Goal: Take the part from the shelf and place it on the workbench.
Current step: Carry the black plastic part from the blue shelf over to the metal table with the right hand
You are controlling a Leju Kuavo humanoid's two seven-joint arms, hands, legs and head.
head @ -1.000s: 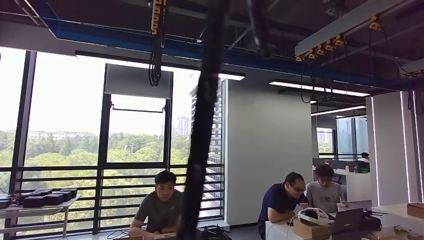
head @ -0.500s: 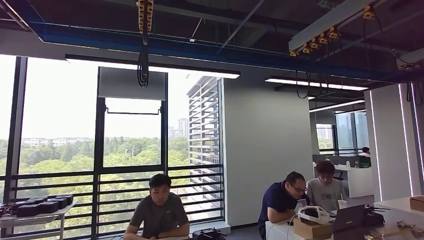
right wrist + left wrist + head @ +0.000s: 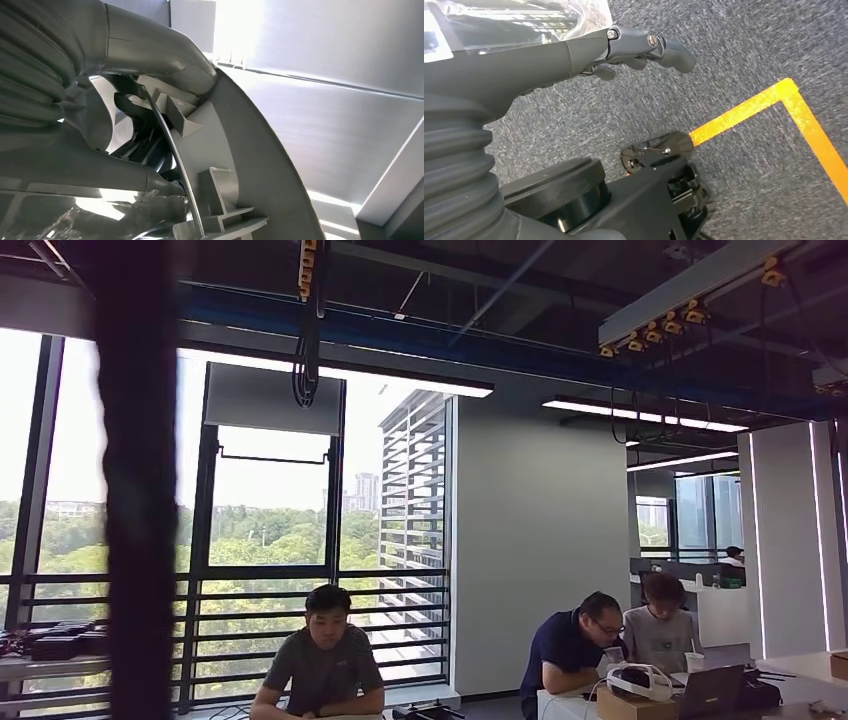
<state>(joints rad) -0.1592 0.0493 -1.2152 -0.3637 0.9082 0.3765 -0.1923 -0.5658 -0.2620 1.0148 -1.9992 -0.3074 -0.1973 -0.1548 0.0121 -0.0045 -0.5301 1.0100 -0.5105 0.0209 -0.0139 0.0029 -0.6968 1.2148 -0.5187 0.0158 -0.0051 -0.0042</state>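
Observation:
In the right wrist view my right hand (image 3: 145, 55) grips the part (image 3: 250, 165), a grey curved plastic shell with raised ribs on its inner face. The thumb lies along its outer edge and dark fingers sit behind it. A pale wall and ceiling lie beyond the part. My left hand (image 3: 624, 50) hangs over grey carpet in the left wrist view, its fingers loosely extended and holding nothing.
The head view looks across an office. Three people sit at desks: one (image 3: 322, 660) by the windows, two (image 3: 600, 640) at a white desk with a laptop (image 3: 712, 690). A blurred dark bar (image 3: 140, 490) stands close at the left. Yellow floor tape (image 3: 774, 100) marks the carpet.
The head view has shifted slightly up and down. The blurred dark bar stood in the centre one second ago, was gone half a second ago, and now crosses the left side.

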